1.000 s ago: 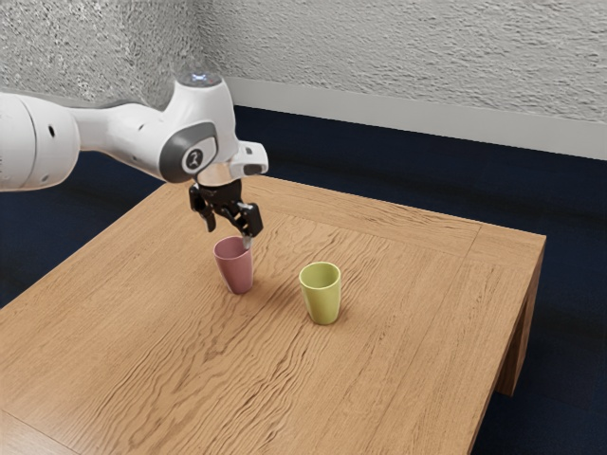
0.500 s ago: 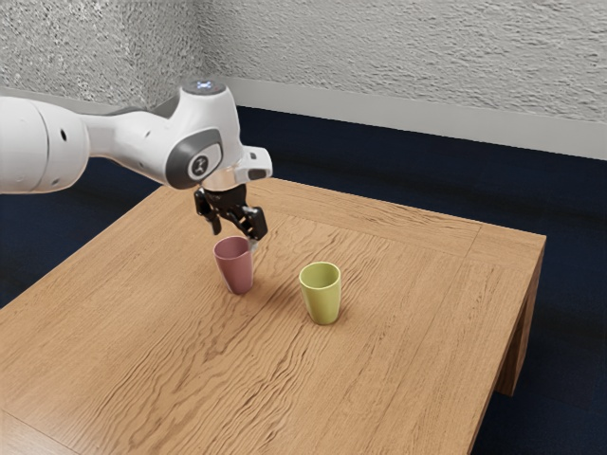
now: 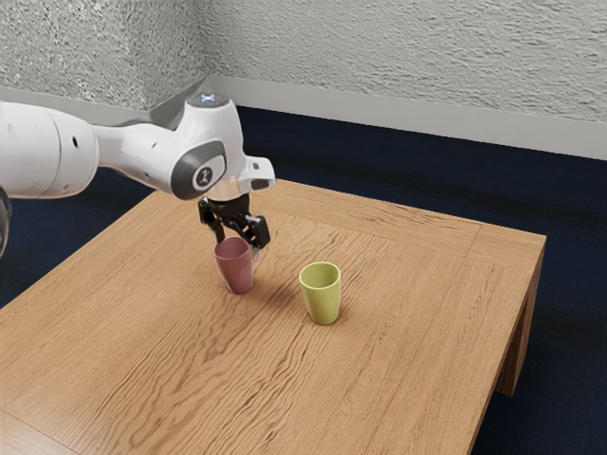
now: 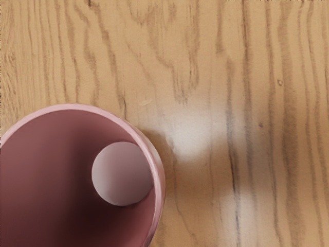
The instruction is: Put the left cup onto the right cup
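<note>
The tool (image 3: 236,237) hangs from the white arm (image 3: 95,156) just over the pink cup (image 3: 235,267), its two black fingers apart and clamped on nothing. In the exterior view one finger comes down beside the rim on the exterior view's right, while the other sits above the mouth. I cannot tell whether either one touches the cup.

In the wrist view the pink cup (image 4: 77,180) is seen from straight above, with its mouth open and its pale round floor showing. Its centre lies off to one side of the hand, with bare table (image 4: 247,77) on the other side. So the hand is lined up over the cup's wall, not its middle, and the grasp looks meant to pinch that wall, one finger inside and one outside.

The pink cup stands upright on the table (image 3: 398,379), its long axis vertical, toward the edge on the arm's side and well back from the near edge.

Farther out, the green cup (image 3: 321,292) stands upright too, mouth up, near the middle of the table. It is apart from the pink cup, on the exterior view's right of it and a little nearer the near edge. That is the direction the carry will have to go once the pink cup is lifted above the green cup's rim.
</note>
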Action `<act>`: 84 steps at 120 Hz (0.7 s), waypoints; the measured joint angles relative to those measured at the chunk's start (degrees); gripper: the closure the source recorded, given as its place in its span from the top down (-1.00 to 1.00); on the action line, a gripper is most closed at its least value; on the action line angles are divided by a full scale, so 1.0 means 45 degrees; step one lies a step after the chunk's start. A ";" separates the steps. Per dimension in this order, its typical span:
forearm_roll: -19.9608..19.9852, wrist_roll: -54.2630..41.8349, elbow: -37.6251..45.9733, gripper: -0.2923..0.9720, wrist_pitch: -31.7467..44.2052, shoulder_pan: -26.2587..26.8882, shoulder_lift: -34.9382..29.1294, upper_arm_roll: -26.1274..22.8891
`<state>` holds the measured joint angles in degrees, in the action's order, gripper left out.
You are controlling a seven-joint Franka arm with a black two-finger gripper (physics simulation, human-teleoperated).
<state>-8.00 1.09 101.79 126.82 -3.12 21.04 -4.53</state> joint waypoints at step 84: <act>-0.0023 0.0028 0.0022 0.36 0.0384 -0.0068 0.0326 -0.0003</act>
<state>-8.10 1.21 101.89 128.55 -3.43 22.51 -4.55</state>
